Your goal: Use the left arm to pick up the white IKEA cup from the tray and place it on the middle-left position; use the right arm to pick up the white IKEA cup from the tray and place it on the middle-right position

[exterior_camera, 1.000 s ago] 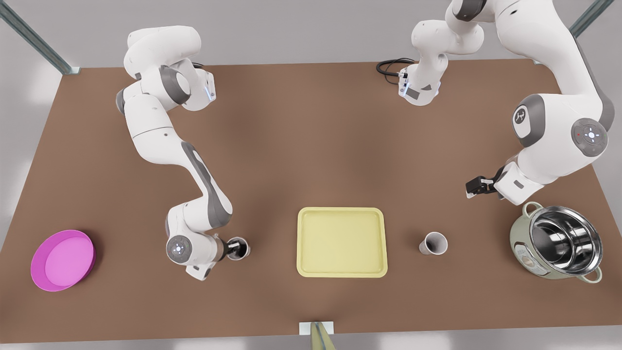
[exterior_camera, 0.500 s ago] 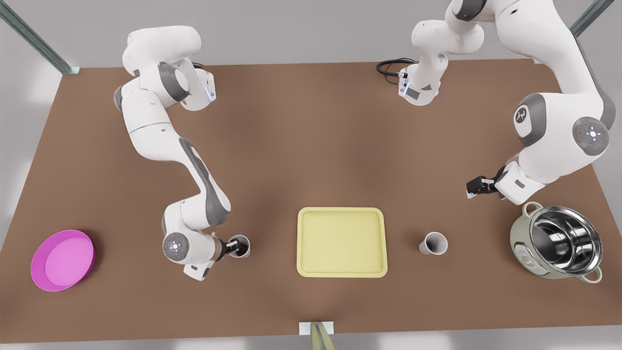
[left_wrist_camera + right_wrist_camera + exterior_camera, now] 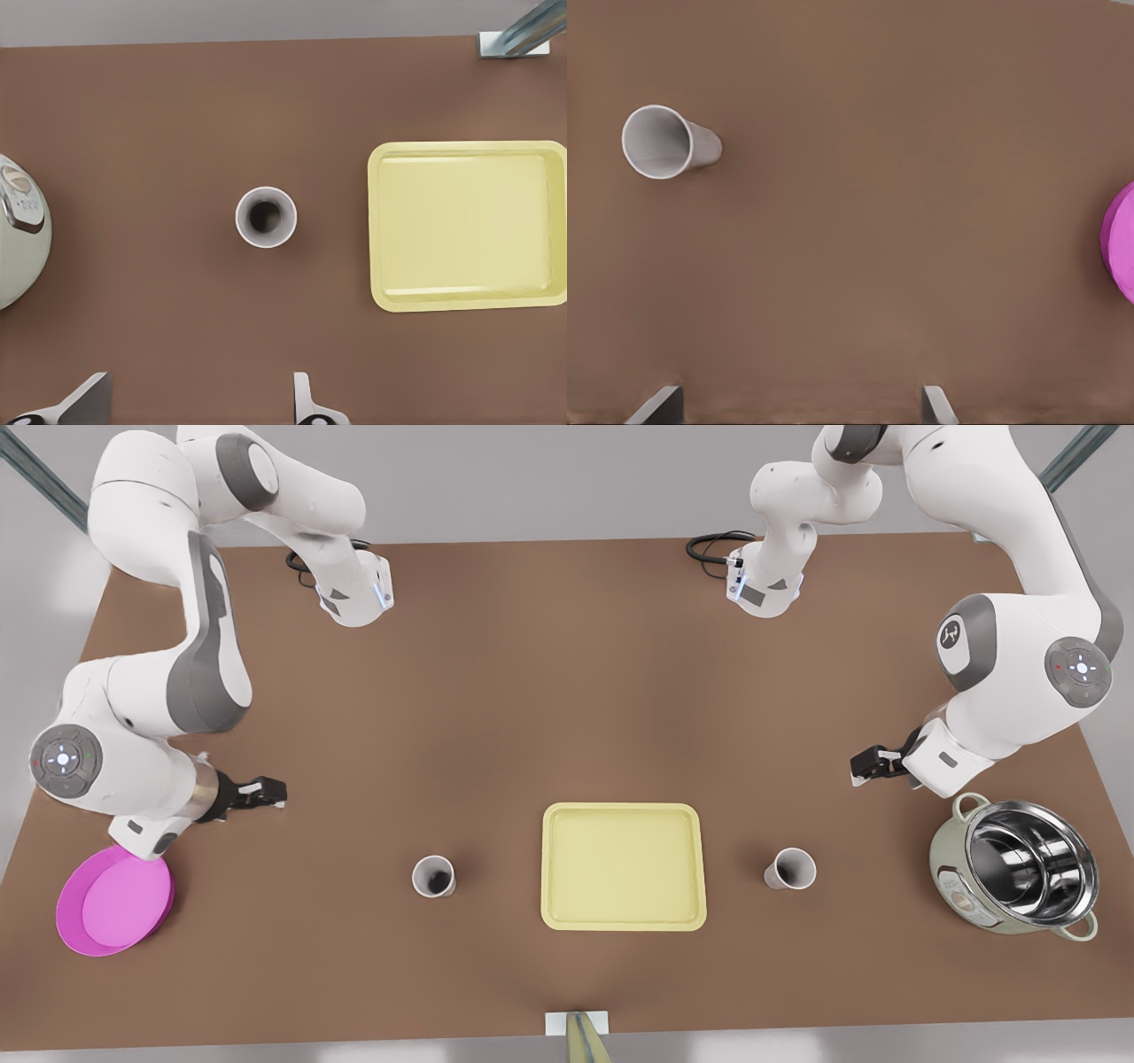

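The tray (image 3: 623, 812) lay bare, and both cups stood on the brown surface (image 3: 567, 691), one on each side of it. The left cup (image 3: 790, 868) stood just off the tray's short edge on the front view's right, between tray and pot (image 3: 1019, 868). The right cup (image 3: 434, 876) stood a little farther off the opposite short edge, between tray and dish (image 3: 115, 899). Each appeared upright, mouth up, its long axis vertical, touching nothing but the surface. The left hand (image 3: 873, 766) hung beyond the left cup from the tray and toward the far edge, near the pot, its fingers spread wide and holding nothing; the left wrist view looked down on the cup's mouth with the tray beside it. The right hand (image 3: 261, 790) hung well apart from the tray, past the right cup and above the dish's side of the surface, likewise wide and empty. Each cup lay nearer its own arm, tray-ward and toward the near edge from the hand. Judged from this layout, both placements looked done and only a retreat seemed left. Any return to a cup would have called for a descent over its rim. There was plain open surface around both cups, with the tray the closest neighbour to mind.
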{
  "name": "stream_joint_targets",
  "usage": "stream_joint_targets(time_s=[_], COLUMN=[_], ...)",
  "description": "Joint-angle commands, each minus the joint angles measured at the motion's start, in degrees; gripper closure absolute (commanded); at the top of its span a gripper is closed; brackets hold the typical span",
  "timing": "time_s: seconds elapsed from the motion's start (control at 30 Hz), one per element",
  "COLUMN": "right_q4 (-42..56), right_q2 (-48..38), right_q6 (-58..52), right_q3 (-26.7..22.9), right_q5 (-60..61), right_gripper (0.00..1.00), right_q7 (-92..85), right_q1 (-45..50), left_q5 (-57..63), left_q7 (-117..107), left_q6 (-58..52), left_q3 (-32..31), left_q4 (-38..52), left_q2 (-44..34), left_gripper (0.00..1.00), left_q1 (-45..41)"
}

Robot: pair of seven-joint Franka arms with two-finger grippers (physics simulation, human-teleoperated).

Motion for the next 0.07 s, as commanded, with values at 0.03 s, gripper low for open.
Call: stream_joint_targets(time_s=[0.03], right_q4=[-6.55], right_q2=[-4.47], right_q6=[4.72], right_q3=[0.38], right_q5=[0.09], right_gripper=[0.00], right_q7=[0.35], right_q1=[-0.72], left_q5=[-0.05], left_q7=[-0.13], left_q6=[-0.05], left_q3=[0.01], left_q4=[0.03], left_q2=[-0.15], left_gripper=[0.00], left_q1=[-0.09])
